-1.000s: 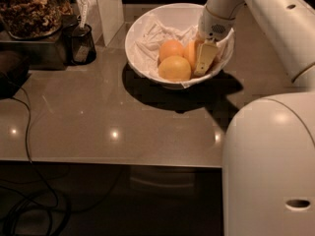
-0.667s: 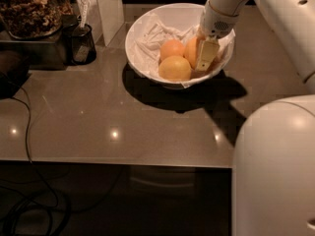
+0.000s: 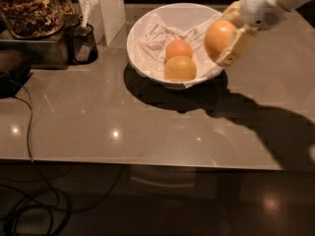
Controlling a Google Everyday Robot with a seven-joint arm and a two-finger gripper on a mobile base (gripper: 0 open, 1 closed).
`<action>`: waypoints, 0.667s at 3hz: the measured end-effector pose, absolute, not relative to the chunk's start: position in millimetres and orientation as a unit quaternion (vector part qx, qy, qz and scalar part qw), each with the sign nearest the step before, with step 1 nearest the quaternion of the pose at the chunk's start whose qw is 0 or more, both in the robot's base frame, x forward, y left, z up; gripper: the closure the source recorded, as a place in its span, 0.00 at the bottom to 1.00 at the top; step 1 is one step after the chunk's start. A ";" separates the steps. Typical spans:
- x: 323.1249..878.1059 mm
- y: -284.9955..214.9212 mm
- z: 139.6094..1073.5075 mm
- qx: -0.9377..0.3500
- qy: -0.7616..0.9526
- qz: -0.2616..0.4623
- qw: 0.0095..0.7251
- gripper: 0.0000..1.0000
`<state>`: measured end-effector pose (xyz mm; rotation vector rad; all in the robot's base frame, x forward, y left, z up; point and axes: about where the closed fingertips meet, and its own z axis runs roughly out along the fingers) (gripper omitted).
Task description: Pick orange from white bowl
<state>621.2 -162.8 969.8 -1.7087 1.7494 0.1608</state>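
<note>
The white bowl (image 3: 147, 23) stands at the back middle of the counter, lined with a white cloth. Two smaller oranges lie in it: a pale pinkish-orange one (image 3: 178, 48) and a yellow-orange one (image 3: 180, 68) in front of it. My gripper (image 3: 224, 38) is at the bowl's right rim, raised above it, and is shut on the large deep orange (image 3: 218, 37). A tan finger (image 3: 235, 45) presses the orange's right side.
A glass jar of nuts (image 3: 30, 9) on a metal stand sits at the back left, with a dark cup (image 3: 81, 43) beside it and a white box (image 3: 110, 11) behind. Black cables (image 3: 24, 132) trail off the counter's front edge at the left.
The gripper has lifted out of the bowl with the large orange and moved up and to the right. Two oranges stay in the bowl. The arm has swung out of the foreground.
</note>
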 end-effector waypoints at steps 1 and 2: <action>586.5 -184.6 987.5 -0.623 0.672 0.078 0.392 1.00; 559.9 -209.2 983.1 -0.580 0.696 0.083 0.415 1.00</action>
